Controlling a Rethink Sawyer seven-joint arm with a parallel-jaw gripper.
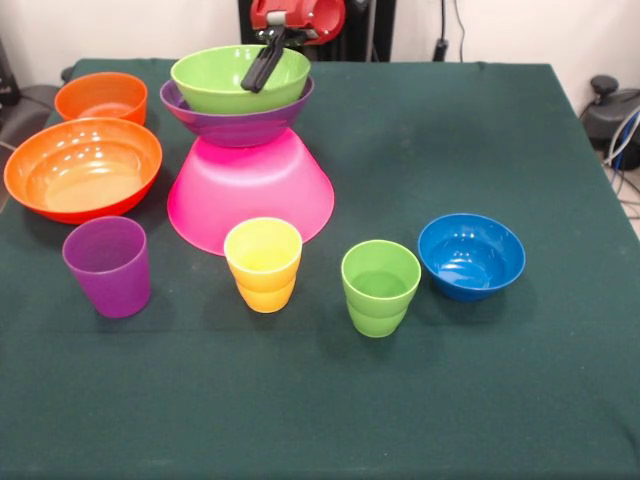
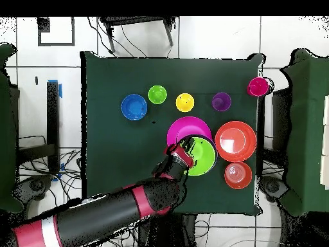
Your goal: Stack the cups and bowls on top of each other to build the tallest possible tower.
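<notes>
A: What is seen of the setting?

B: A dark green cloth-covered table (image 1: 480,380) is shown against a pale wall, with cables and stands at the edges. In the overhead view a tiled floor is seen around it.

A: Where are the task's things placed?

B: The tower (image 1: 245,150) is found at upper left of centre in the front view: an inverted pink bowl (image 1: 250,195) as base, a purple bowl (image 1: 235,122) upright on it, a lime green bowl (image 1: 235,85) nested on top. A large orange bowl (image 1: 83,168) and a small orange bowl (image 1: 101,97) are set at the left edge, a small blue bowl (image 1: 471,255) at right of centre. A purple cup (image 1: 108,266), a yellow cup (image 1: 263,264) and a green cup (image 1: 380,287) are lined along the middle. In the overhead view a pink cup (image 2: 257,86) is seen at the table's upper right corner.

A: And the gripper?

B: The gripper (image 1: 262,70) is lowered into the lime green bowl, near its far rim. Its dark fingers appear pressed close together, but whether the rim is pinched cannot be told.

A: How should the pieces be expected to handle?

B: They are judged light, stiff and glossy, so slipping is likely. The rims are thin and suited to a pinch across the wall; the cups' ribbed lower halves should offer better purchase. A nudge could shift the nested bowls.

A: Can any writing be read?

B: No brand, label or lettering can be made out.
</notes>
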